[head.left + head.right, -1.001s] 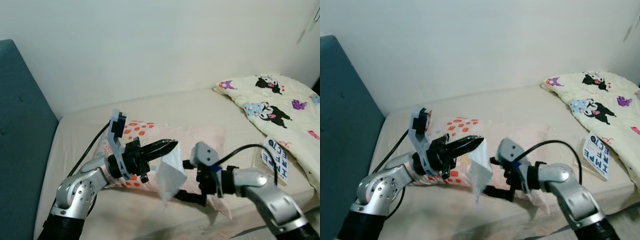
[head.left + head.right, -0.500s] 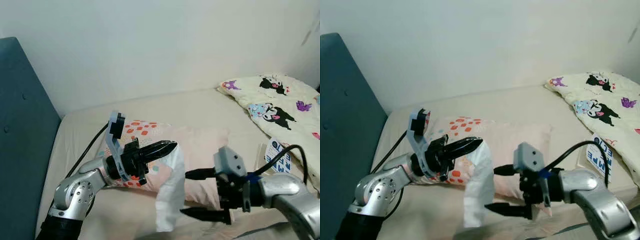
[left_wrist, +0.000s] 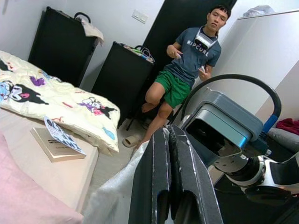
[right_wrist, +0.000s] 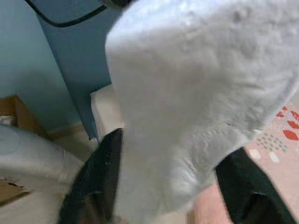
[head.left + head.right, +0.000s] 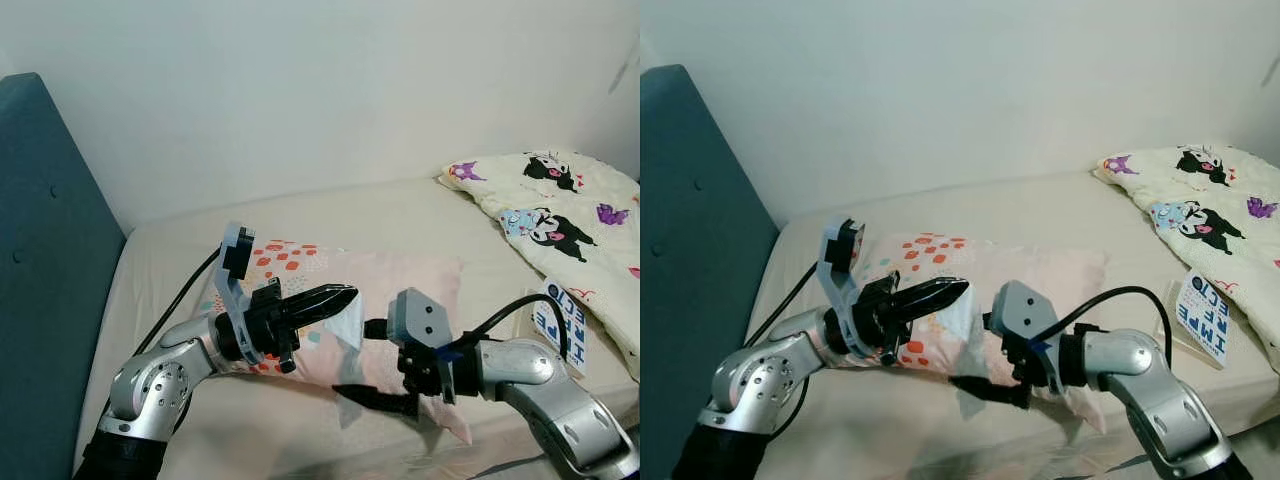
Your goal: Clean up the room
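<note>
A white tissue hangs from my left gripper, which is shut on its top edge above the bed. In the left wrist view the two black fingers lie pressed together with the tissue draped beside them. My right gripper stands open just right of it, one finger above and one below the tissue's lower part. The right wrist view has the tissue bulging between the two spread fingers. A pink pillow with red spots lies on the bed under both grippers.
The beige mattress meets a teal headboard on the left. A cartoon-print blanket and a booklet lie at the right. A person sits beyond the bed beside black furniture.
My right gripper has moved up and left from low at the bed's front edge, so its open fingers now straddle the tissue. The tissue, hanging long before, is bunched shorter. My left gripper has stayed put.
</note>
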`<state>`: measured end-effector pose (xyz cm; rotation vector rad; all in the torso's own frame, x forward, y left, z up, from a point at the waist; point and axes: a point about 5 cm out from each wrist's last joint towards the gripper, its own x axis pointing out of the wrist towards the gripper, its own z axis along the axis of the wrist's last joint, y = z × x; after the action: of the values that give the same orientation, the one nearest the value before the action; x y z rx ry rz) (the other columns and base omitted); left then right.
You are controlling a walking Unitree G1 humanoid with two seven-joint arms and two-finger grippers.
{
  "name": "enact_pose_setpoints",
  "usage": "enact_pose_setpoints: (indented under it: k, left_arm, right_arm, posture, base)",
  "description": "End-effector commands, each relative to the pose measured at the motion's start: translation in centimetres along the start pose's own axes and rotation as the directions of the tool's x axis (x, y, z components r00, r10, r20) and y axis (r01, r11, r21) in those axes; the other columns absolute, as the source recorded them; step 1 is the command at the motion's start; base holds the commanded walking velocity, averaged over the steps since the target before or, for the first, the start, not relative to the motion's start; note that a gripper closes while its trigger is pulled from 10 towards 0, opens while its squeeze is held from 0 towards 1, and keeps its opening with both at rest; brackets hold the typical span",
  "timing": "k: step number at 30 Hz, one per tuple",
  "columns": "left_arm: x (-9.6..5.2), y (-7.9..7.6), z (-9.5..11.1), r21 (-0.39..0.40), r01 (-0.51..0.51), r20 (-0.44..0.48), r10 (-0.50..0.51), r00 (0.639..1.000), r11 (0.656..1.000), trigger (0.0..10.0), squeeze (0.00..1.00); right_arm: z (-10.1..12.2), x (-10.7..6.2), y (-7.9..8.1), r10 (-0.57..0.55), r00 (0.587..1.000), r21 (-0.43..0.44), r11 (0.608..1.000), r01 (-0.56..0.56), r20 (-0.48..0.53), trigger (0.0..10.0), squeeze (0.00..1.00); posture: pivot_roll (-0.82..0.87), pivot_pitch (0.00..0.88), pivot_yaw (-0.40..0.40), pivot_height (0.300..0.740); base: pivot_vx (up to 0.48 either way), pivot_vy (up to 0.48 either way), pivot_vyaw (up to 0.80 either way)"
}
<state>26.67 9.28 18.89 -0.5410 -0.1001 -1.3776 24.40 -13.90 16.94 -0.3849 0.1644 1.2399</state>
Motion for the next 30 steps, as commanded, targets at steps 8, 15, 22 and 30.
enact_pose_setpoints:
  k: [8, 15, 22, 30]
  left_arm:
    - [0.1, -0.4, -0.2, -0.008, 0.025, 0.002, -0.025, 1.0, 1.0, 10.0, 0.0]
    - [0.2, -0.3, -0.2, -0.01, 0.022, 0.007, -0.022, 1.0, 1.0, 10.0, 0.0]
    - [-0.3, 0.9, -0.9, -0.073, -0.065, 0.038, 0.068, 0.997, 0.995, 10.0, 1.0]
    - [-2.4, 1.6, -3.9, -0.152, -0.144, -0.068, 0.135, 0.988, 0.978, 10.0, 1.0]
  right_arm:
    - [0.1, 0.3, 0.6, 0.035, 0.999, 0.013, 0.999, -0.035, 0.016, 0.0, 0.0]
    - [0.0, 0.5, 0.6, 0.036, 0.999, 0.014, 0.999, -0.036, 0.019, 0.0, 0.0]
    - [-0.4, 1.3, -0.4, -0.071, 0.996, 0.03, 0.997, 0.069, 0.054, 0.0, 0.0]
    - [-0.5, 2.1, -1.9, -0.228, 0.967, 0.072, 0.973, 0.221, 0.114, 0.0, 0.0]
  posture:
    - [-0.12, 0.043, 0.002, 0.731]
    - [-0.12, 0.044, 0.003, 0.731]
    - [-0.12, 0.045, 0.003, 0.731]
    - [-0.12, 0.042, 0.004, 0.731]
  base:
    - [0.0, 0.0, 0.0]
    - [0.0, 0.0, 0.0]
    - [0.0, 0.0, 0.0]
    - [0.0, 0.0, 0.0]
